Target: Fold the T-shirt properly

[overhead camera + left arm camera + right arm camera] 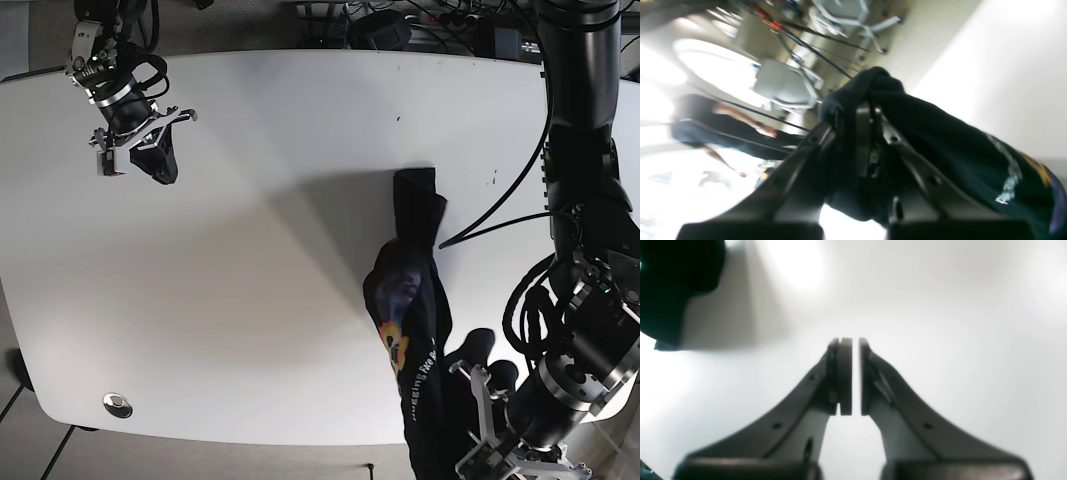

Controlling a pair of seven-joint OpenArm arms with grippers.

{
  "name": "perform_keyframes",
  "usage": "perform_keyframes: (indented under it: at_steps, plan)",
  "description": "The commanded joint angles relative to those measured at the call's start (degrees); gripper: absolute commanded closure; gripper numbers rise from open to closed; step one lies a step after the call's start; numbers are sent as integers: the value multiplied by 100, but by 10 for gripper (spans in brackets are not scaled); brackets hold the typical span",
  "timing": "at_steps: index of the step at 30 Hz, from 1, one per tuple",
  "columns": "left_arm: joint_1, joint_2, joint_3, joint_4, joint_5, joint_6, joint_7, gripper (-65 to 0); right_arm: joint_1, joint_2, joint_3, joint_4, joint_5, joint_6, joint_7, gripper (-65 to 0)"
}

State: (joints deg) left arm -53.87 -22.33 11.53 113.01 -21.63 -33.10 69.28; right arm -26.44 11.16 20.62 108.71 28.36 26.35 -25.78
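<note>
The dark navy cotton T-shirt with a coloured chest print [412,330] hangs bunched in a narrow strip, running from the centre-right of the white tabletop [250,250] toward five o'clock in the base view, its lower end lifted off the edge. The left gripper [870,113] is pinching a thin bit of that fabric between its jaws. The right gripper [855,343] sits far off at ten o'clock over bare table, jaws nearly pressed together with only a slim gap, holding nothing. Risk, in my judgement: the garment is roped and twisted, held at one point only, so laying it down now would trap creases and misalign the fold. The fabric could also slip, dropping the shirt off the table edge.
</note>
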Motion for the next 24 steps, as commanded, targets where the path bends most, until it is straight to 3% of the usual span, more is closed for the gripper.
perform_keyframes:
  at_steps: [1, 4, 7, 9, 12, 13, 17, 21, 24]
  plan:
    - [-455, -49, -67, 26, 66, 0, -84, 0, 2, 49, 35, 114, 87, 24, 130, -27]
    - [-912, -66, -67, -132, 75, -17, -92, 0, 11, 49, -9, 105, 87, 51, 130, -27]
    - [-1449, -40, -32, -404, 84, -351, -92, 0, 81, 40, -229, 114, 87, 51, 130, -27]
    - [-1774, 268, -23, -782, 119, -474, -92, 0, 213, 40, -458, 114, 52, 51, 130, -32]
    - [-2113, 391, 144, -1152, 110, -474, -84, 0, 327, 31, -722, 105, 52, 51, 130, -174]
    - [-2113, 391, 337, -1257, 92, -474, -84, 0, 406, 23, -757, 105, 78, 51, 130, -249]
    - [-2073, 400, 742, -1073, 110, -474, -66, 0, 485, 14, -765, 88, 87, 51, 121, -387]
    - [-1932, 365, 794, -1064, 110, -474, -66, 0, 696, 49, -1196, 70, 96, 60, 121, -463]
    - [-1941, 373, 821, -1064, 101, -474, -66, 0, 1039, 40, -1706, -141, 61, 51, 121, -482]
